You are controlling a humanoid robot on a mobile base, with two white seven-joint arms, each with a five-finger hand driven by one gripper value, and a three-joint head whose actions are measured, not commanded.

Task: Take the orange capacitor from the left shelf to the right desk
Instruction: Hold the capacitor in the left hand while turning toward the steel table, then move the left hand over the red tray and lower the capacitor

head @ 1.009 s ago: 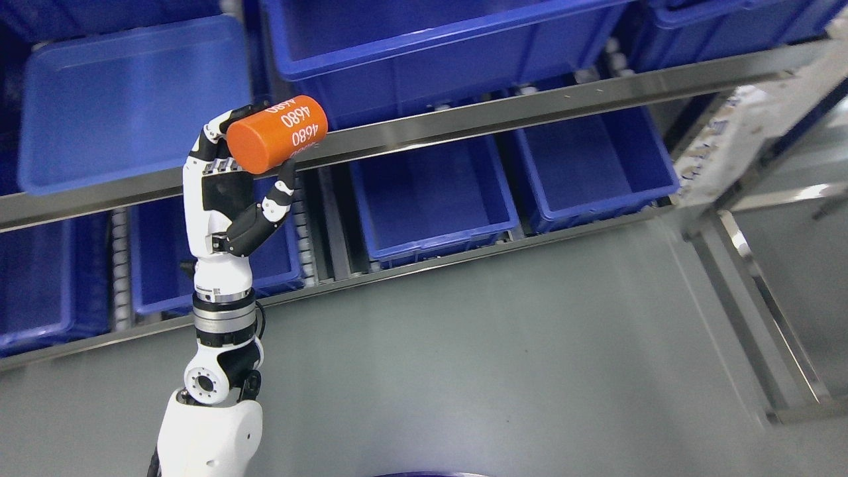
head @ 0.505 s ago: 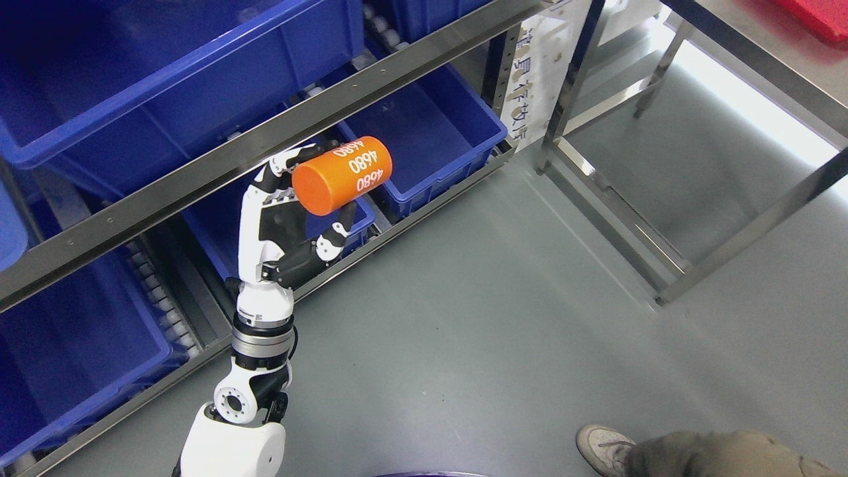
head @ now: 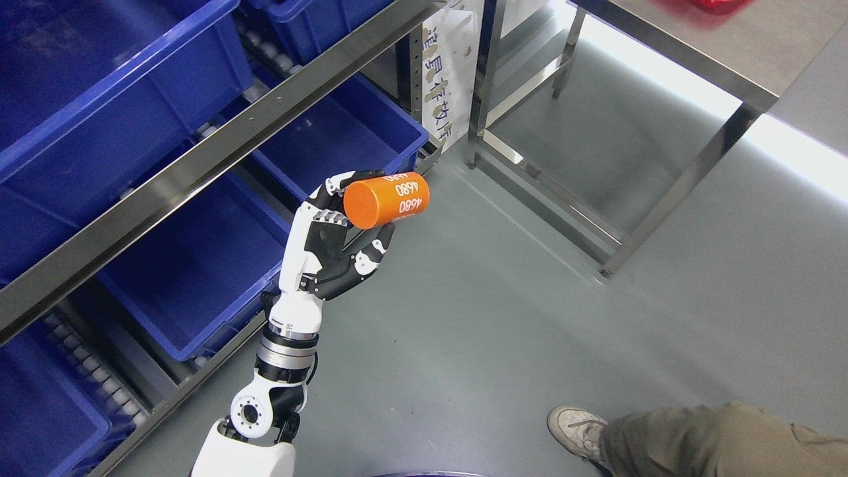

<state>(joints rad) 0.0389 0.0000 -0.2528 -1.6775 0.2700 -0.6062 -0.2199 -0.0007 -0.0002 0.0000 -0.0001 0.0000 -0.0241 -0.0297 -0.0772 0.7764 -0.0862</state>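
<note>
My left hand [head: 358, 212] is raised above the grey floor, shut on the orange capacitor [head: 385, 199], an orange cylinder with white "4680" print lying sideways in the fingers. The thumb [head: 374, 248] presses it from below. The hand is just right of the shelf [head: 199, 156] with its blue bins. The steel desk [head: 682, 50] stands at the upper right, well away from the hand. My right arm does not show.
Blue bins [head: 331, 139] fill the shelf on the left. A white sign with characters [head: 445, 73] hangs at the shelf's end. The desk's steel legs and lower frame [head: 550, 199] stand on the floor. A person's shoe and trouser leg [head: 662, 440] are at the bottom right.
The whole view has swung right: the shelf slid left and the desk and the person's leg came into view. The capacitor stays held in my left hand.
</note>
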